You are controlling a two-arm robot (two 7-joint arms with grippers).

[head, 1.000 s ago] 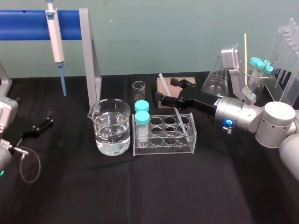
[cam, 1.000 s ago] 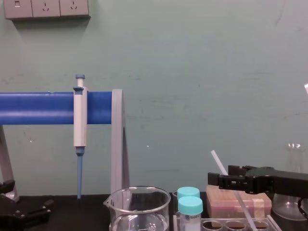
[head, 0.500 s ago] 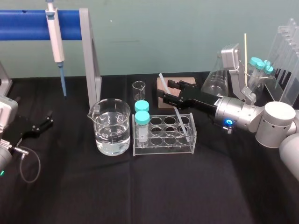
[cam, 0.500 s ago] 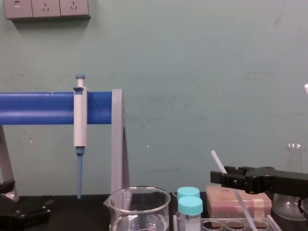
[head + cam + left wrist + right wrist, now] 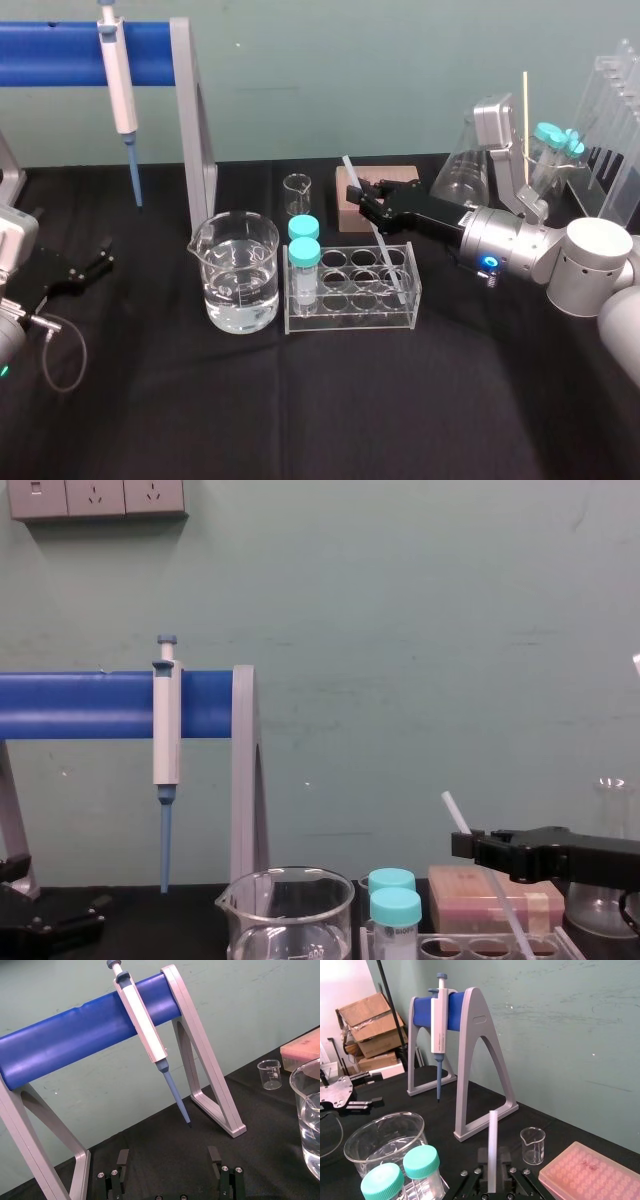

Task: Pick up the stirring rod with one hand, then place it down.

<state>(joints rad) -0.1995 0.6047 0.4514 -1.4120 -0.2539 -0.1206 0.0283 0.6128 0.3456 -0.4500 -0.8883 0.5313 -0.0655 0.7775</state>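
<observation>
The stirring rod is a thin translucent white stick leaning in the clear tube rack, its top pointing back and left. My right gripper reaches in from the right and is shut on the rod's upper part. In the right wrist view the rod rises straight up from between the closed black fingers of the right gripper. The chest view shows the rod slanting up out of the right gripper. My left gripper rests open at the table's left edge, its fingers wide apart.
A large beaker of water stands left of the rack, with two teal-capped tubes in the rack's left end. A small beaker and a pink box sit behind. A pipette hangs on the blue stand. A flask stands at the right.
My right gripper's fingers have come together from wide open onto the rod. The rod's top has shifted slightly to the right. The left arm has stayed still.
</observation>
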